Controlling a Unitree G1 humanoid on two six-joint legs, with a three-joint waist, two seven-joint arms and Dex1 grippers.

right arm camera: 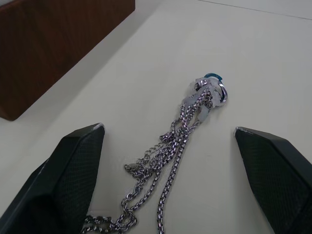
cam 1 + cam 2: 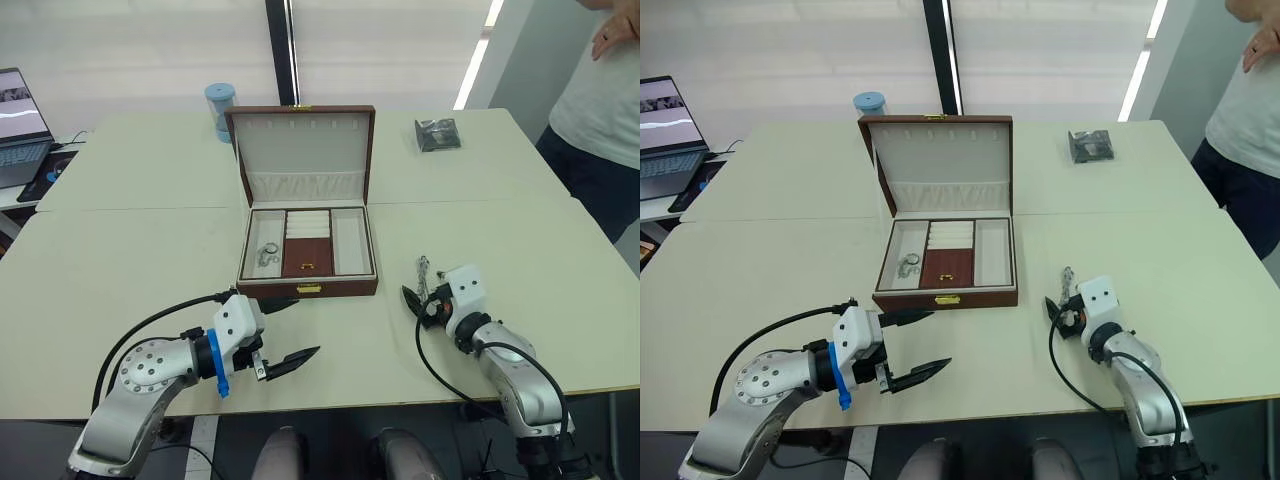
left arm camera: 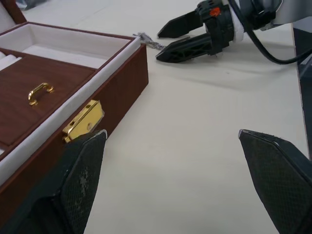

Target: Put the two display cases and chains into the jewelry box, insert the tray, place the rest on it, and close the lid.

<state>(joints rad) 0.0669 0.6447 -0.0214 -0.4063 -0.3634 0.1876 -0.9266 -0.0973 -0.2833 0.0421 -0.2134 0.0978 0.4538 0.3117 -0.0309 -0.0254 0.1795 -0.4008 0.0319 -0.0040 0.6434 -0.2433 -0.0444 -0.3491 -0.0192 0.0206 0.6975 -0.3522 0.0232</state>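
Our right gripper point(image 1: 168, 161) has its fingers point(image 1: 68, 165) spread wide and empty, one on each side of a doubled silvery chain point(image 1: 180, 141) that lies loose on the tabletop point(image 2: 520, 250), just right of the jewelry box point(image 2: 308, 288). Our left gripper point(image 2: 283, 335) is likewise parted and holds nothing; it sits low over the tabletop just near of the box's front left corner, one finger close to the gold clasp point(image 3: 83, 122). The box stands open at the middle of the tabletop with the lid point(image 2: 302, 150) upright at the far side. The tray point(image 2: 307, 245) already appears seated in it, its brown centre section with a small gold handle point(image 3: 40, 92) showing between the cream side compartments. Something small and silvery point(image 2: 268, 254) rests in the left compartment; we cannot tell what it is. We cannot see the two display cases or the short chains; we take them to lie under the tray. So we judge the first steps done. Left to do, as we read it: the doubled chain and the crinkly dark packet point(image 2: 437, 134) at the far right go onto the tray, then the lid closes.
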